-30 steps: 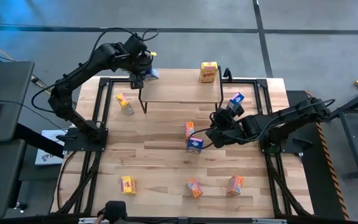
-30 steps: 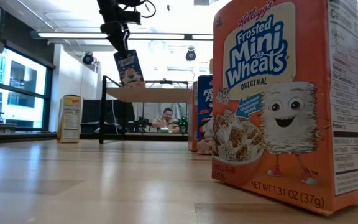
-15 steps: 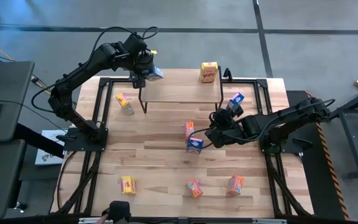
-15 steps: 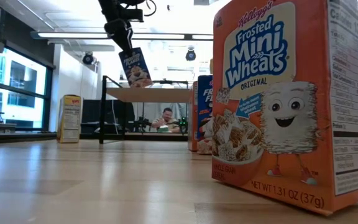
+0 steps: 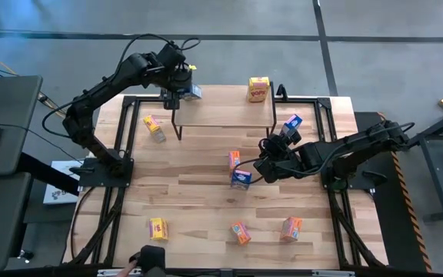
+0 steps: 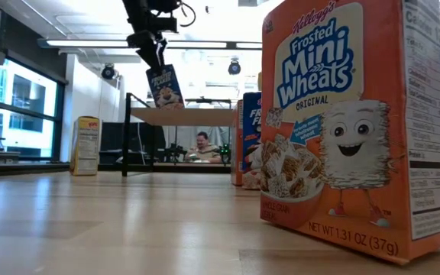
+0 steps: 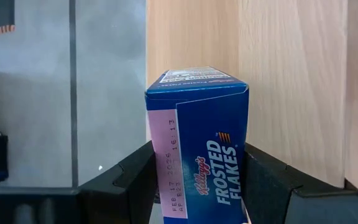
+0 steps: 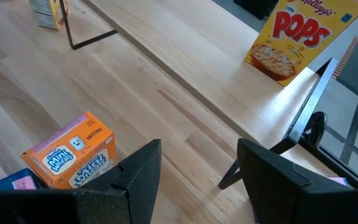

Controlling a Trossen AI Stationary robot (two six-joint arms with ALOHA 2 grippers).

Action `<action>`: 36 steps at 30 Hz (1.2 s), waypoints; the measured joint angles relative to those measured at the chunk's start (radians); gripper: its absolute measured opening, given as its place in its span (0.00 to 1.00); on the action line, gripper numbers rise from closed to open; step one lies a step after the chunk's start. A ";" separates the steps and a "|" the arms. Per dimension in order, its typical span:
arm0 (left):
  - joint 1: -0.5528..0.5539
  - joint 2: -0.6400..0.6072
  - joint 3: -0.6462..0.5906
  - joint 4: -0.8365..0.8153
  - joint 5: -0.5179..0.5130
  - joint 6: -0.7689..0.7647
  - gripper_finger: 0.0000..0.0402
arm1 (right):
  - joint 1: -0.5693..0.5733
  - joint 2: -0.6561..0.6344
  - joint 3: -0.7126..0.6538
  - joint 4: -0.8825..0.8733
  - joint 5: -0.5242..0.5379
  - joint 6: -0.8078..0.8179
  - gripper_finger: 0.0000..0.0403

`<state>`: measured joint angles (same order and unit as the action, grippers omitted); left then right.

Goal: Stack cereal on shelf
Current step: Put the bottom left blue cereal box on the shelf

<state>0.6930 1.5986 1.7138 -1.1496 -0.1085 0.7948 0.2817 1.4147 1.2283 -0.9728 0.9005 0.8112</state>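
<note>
Barely started imo: the light wood plank shelf on thin dark legs [image 5: 223, 113] has just one yellow Corn Pops cardboard box [image 5: 258, 89] at its 1 o'clock corner. Left gripper [image 5: 177, 91] pinches a small blue Frosted Flakes box [image 7: 197, 146], tilted, above the 10 o'clock corner. Right gripper [image 8: 197, 168] hangs mid-table, jaws apart, empty. Seven boxes remain scattered.

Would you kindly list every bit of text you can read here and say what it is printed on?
"Kellogg's Frosted Mini Wheats ORIGINAL", "NET WT 1.31 OZ (37g)": orange box nearest the low camera.
"Kellogg's FROSTED FLAKES": blue box in the left gripper.
"FEB 17 2026": that box's pink side label; partly blurred.
"Kellogg's CORN POPS": yellow box on the shelf.
"Mini Wheats ORIGINAL": orange box on the table.
Other boxes: too small.
</note>
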 joint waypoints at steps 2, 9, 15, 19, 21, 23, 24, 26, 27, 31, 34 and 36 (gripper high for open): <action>-0.001 0.011 0.002 0.001 -0.020 0.000 0.46 | 0.000 0.000 0.000 0.002 0.000 0.000 0.51; 0.000 0.023 0.001 -0.003 -0.037 0.003 0.46 | 0.000 0.000 0.000 0.004 0.000 0.000 0.51; 0.000 0.023 -0.001 0.011 -0.061 0.003 0.46 | 0.000 0.000 0.000 0.004 0.001 0.000 0.51; 0.001 0.025 -0.002 0.035 -0.071 0.003 0.46 | 0.000 0.000 0.000 0.006 0.001 0.000 0.51; 0.001 0.025 -0.002 0.037 -0.072 0.018 0.46 | 0.000 0.000 0.000 0.006 0.001 0.000 0.51; 0.000 0.025 -0.002 0.037 -0.072 0.023 0.46 | 0.000 0.000 0.000 0.006 0.001 0.000 0.51; 0.000 0.025 -0.002 0.037 -0.072 0.023 0.46 | 0.000 0.000 0.000 0.006 0.001 0.000 0.51; 0.000 0.025 -0.002 0.037 -0.071 0.022 0.46 | 0.000 0.000 0.000 0.006 0.001 0.000 0.51; 0.000 0.025 -0.002 0.038 -0.071 0.022 0.46 | 0.000 0.000 0.000 0.007 0.001 0.000 0.51; 0.000 0.024 -0.002 0.039 -0.071 0.022 0.46 | 0.000 0.000 0.000 0.009 0.001 0.000 0.51; 0.000 0.024 -0.002 0.039 -0.071 0.022 0.46 | 0.000 0.000 0.000 0.014 0.001 0.000 0.51; -0.001 0.024 -0.002 0.039 -0.070 0.023 0.46 | 0.000 0.000 0.000 0.017 0.001 0.000 0.51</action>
<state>0.6920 1.6230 1.7116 -1.1110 -0.1787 0.8174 0.2817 1.4147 1.2284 -0.9560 0.9019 0.8108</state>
